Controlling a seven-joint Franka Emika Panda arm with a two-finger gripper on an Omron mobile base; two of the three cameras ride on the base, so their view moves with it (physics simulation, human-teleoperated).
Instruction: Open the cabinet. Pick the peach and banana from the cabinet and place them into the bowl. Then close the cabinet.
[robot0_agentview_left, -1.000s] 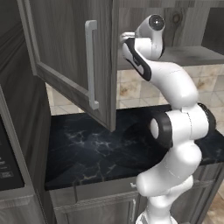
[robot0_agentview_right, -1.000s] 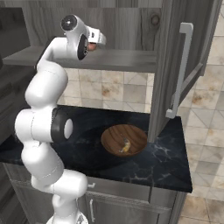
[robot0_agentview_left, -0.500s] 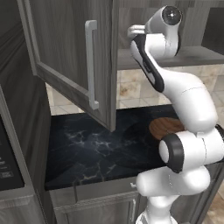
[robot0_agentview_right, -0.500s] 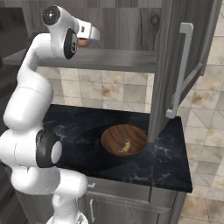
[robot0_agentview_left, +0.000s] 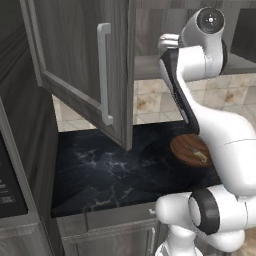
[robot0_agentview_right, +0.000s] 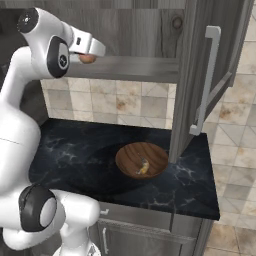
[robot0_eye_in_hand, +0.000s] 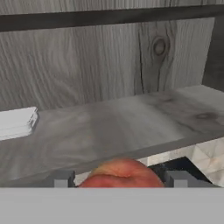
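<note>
The peach (robot0_eye_in_hand: 121, 174) sat between the two finger tips of the gripper (robot0_eye_in_hand: 118, 178), reddish with a yellow patch, just in front of the front edge of the cabinet's shelf (robot0_eye_in_hand: 109, 127) — the jaws stood wide and closed on its sides, so the fruit was held. In the right base view the same peach (robot0_agentview_right: 87, 58) showed as a small orange ball under the white hand, level with the front lip of the shelf, near its left end. The banana (robot0_agentview_right: 143, 167) lay inside the bowl (robot0_agentview_right: 131, 156), toward its right side. The bowl stood on the dark marbled counter (robot0_agentview_right: 75, 150), toward its right half and closer to the front edge than to the tiled wall, below the open cabinet (robot0_agentview_right: 150, 30). The cabinet's doors hung swung out — one (robot0_agentview_left: 80, 65) at the left with its long silver handle (robot0_agentview_left: 104, 75), the other (robot0_agentview_right: 215, 75) at the right above the counter's right edge. A flat white object (robot0_eye_in_hand: 16, 123) lay at the left end of the shelf
</note>
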